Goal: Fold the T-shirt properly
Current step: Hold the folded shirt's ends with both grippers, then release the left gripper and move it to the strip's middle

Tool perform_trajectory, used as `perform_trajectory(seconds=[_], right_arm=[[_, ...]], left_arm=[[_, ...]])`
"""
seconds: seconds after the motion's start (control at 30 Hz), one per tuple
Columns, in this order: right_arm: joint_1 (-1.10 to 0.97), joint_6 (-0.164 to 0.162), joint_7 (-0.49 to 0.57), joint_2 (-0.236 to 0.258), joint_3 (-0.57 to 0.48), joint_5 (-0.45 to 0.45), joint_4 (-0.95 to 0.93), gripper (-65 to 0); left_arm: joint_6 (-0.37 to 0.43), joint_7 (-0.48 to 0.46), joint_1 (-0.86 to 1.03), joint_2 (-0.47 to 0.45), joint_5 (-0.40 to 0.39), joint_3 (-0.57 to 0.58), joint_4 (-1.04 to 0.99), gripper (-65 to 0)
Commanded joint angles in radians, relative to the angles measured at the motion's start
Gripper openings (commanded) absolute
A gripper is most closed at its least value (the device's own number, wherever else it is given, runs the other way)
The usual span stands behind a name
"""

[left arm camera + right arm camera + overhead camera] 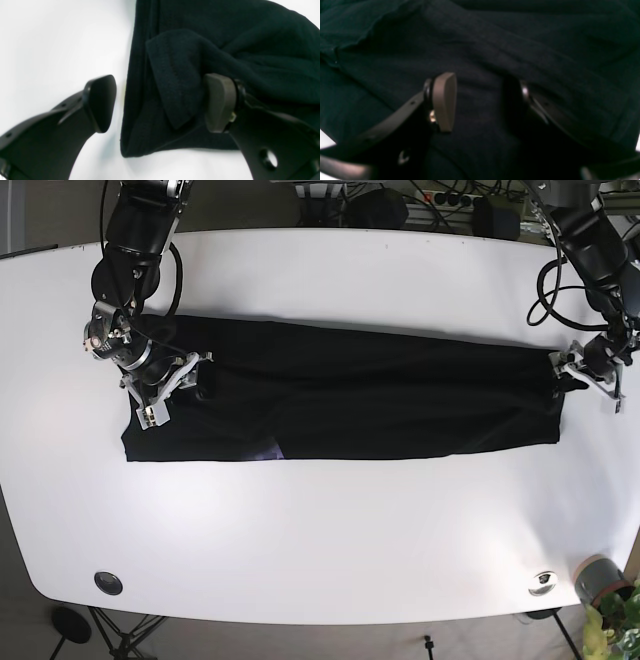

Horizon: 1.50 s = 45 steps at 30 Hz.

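Note:
The black T-shirt [340,405] lies on the white table [330,530] as a long strip folded lengthwise, running left to right. My left gripper [160,105] is open at the strip's right end [565,375]. One finger [100,102] is over bare table and the other finger [220,102] rests on the cloth, with the shirt's edge and a small folded flap [175,80] between them. My right gripper [480,102] is open low over the strip's left part [195,385], with dark cloth [480,50] filling its view and nothing held.
Two round grommets [108,582] [543,582] sit near the table's front edge. A grey cup and a plant [605,585] stand past the front right corner. Cables and gear [400,205] lie beyond the back edge.

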Motion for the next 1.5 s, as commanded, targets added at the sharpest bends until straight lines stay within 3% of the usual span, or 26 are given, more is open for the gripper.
perform_trajectory(seconds=[0.0,0.17,0.5,0.53,0.73,0.87,1.0,1.2,1.33,1.47], right_arm=[[0.012,-0.002,-0.005,-0.003,0.003,-0.009,0.016,-34.4],[0.011,-0.002,-0.005,-0.01,0.003,-0.009,0.016,-34.4],[0.009,-0.001,-0.005,-0.011,0.003,-0.009,0.016,-34.4],[0.009,-0.001,-0.005,-0.011,0.003,-0.009,0.016,-34.4],[0.006,-0.001,-0.005,-0.011,0.005,-0.009,0.016,-34.4],[0.006,-0.001,-0.005,-0.011,0.005,-0.009,0.016,-34.4],[0.006,-0.001,-0.005,-0.013,0.005,-0.009,0.016,-34.4],[0.006,-0.001,-0.005,-0.013,0.005,-0.009,0.016,-34.4],[0.006,-0.001,-0.005,-0.013,0.005,-0.009,0.016,-34.4],[0.006,-0.001,-0.005,-0.013,0.005,-0.009,0.016,-34.4]], left_arm=[[-0.002,-0.002,-0.018,-0.017,-0.009,0.024,0.009,-14.3],[-0.002,-0.002,-0.018,-0.008,-0.012,0.083,0.009,-14.3],[-0.002,-0.002,-0.018,0.021,-0.009,0.083,0.009,-16.1],[-0.002,-0.002,-0.018,0.021,-0.009,0.083,0.009,-18.5],[-0.002,-0.002,-0.018,0.021,-0.009,0.084,0.017,-49.7],[-0.002,-0.002,-0.018,0.017,-0.009,0.083,0.018,-58.6],[-0.002,-0.004,-0.018,0.015,-0.009,0.081,0.038,-62.2],[-0.002,0.004,0.042,0.023,0.003,0.084,0.246,-62.9],[-0.002,0.004,0.098,0.069,0.063,0.106,0.462,-62.9],[-0.002,0.006,0.154,0.135,0.172,0.147,0.654,-62.9]])
